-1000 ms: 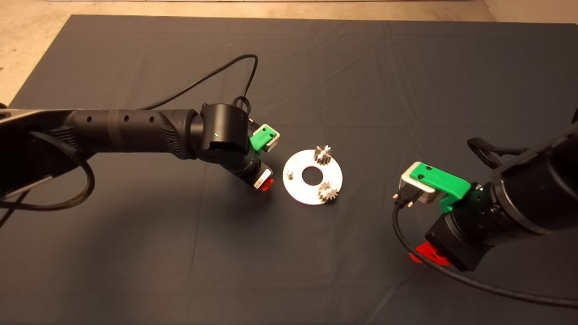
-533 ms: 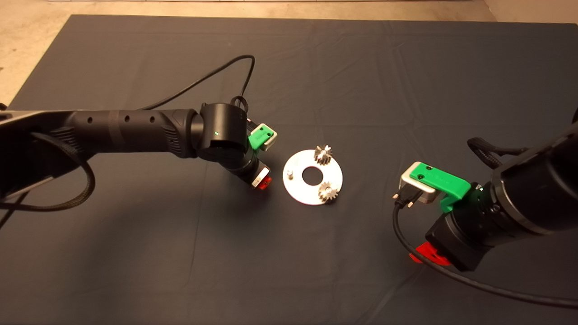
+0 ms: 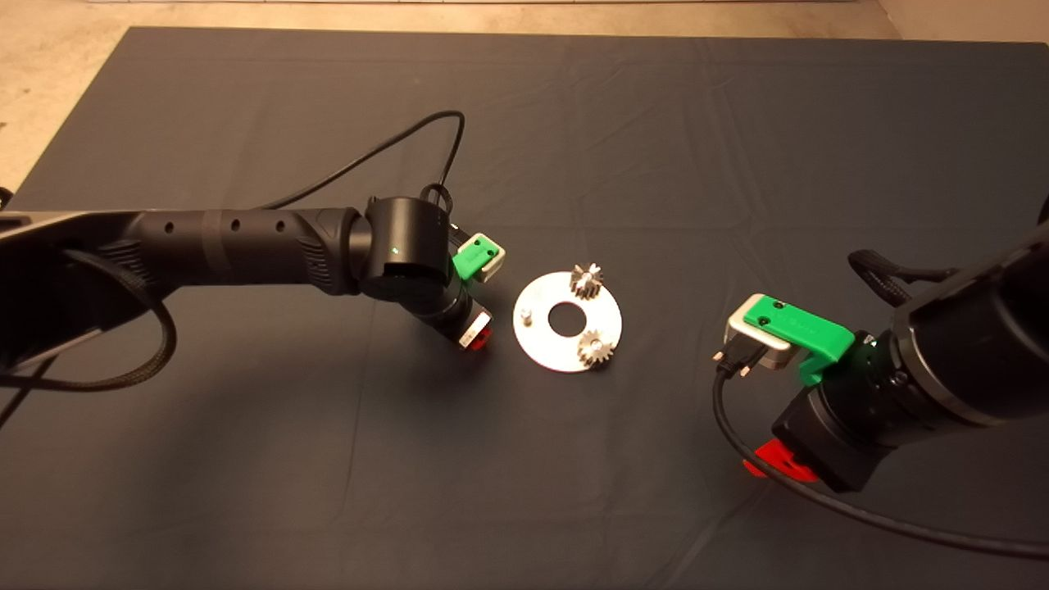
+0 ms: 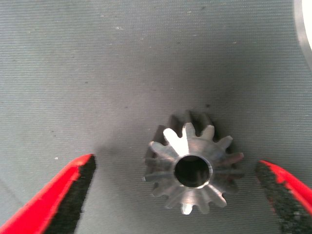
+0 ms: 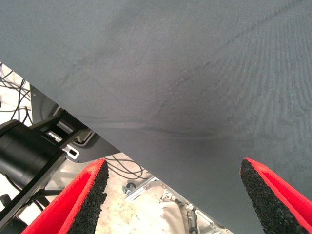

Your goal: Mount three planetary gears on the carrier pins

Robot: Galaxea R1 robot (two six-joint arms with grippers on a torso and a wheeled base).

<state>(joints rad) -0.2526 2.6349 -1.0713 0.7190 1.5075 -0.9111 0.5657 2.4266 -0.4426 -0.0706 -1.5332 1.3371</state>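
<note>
The silver disc (image 3: 537, 344) lies at the mat's centre with two planetary gears seated on carrier pins, one at the far side (image 3: 587, 281) and one at the near side (image 3: 596, 348). A third pin (image 3: 527, 315) stands bare on the disc's left. My left gripper (image 3: 475, 334) hangs just left of the disc, pointing down. In the left wrist view a third shiny gear (image 4: 192, 168) lies flat on the mat between its open fingers (image 4: 63, 195), untouched, with the disc's edge (image 4: 307, 24) nearby. This gear is hidden under the gripper in the head view.
My right gripper (image 3: 778, 463) waits at the lower right over the mat's near edge, open and holding nothing (image 5: 173, 165). Its wrist view shows the mat edge with cables and a frame on the floor (image 5: 53, 141). A black cable (image 3: 369, 156) loops behind the left arm.
The left arm has sunk slightly toward the mat, its wrist a little lower in the picture. The disc, the gears and the right arm have not moved.
</note>
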